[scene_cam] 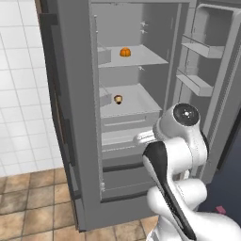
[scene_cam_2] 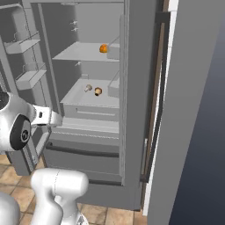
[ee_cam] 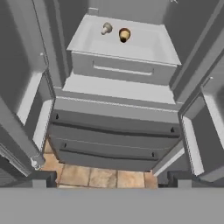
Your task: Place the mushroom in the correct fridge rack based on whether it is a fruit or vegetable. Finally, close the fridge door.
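i see the tiny brown-capped, cream-stemmed mushroom lying near the middle of the lower pale grey fridge rack. my gripper is wide open, empty. mushroom looks light, soft, bruisable; i'd pinch the cap gently.

White tiled wall — brown tile floor (mottled).
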Robot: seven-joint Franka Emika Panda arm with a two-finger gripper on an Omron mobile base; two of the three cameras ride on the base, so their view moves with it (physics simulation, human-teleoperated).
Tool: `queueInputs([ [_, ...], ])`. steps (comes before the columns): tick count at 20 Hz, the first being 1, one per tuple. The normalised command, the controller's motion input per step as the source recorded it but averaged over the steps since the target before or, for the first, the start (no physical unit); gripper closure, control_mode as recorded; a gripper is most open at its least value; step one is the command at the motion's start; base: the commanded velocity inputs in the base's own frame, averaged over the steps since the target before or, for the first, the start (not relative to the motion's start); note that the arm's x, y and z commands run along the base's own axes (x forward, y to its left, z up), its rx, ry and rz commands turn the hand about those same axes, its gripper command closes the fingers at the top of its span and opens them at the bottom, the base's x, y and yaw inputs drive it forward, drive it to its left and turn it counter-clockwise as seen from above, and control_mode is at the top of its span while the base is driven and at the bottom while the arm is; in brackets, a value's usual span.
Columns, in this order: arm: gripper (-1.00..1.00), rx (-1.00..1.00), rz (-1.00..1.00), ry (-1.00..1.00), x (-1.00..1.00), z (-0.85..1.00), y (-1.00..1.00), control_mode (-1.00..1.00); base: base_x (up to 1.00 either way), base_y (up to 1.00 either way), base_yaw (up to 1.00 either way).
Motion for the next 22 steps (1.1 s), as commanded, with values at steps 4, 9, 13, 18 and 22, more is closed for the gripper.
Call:
queueInputs([
  [4,-1.00,-0.32,0.24,-0.15,-0.95,0.64,0.92,-1.00,0.00,0.00,0.00],
  [9,-1.00,-0.32,0.26,-0.14,-0.82,0.15,0.92,-1.00,0.00,0.00,0.00],
  [13,-1.00,-0.33,0.24,-0.11,-0.47,0.01,1.00,-1.00,0.00,0.00,0.00],
  [18,-1.00,-0.31,0.13,0.00,0.24,0.00,1.00,-1.00,0.00,0.00,0.00],
  [22,-1.00,-0.32,0.10,0.00,0.57,0.00,1.00,-1.00,0.00,0.00,0.00],
])
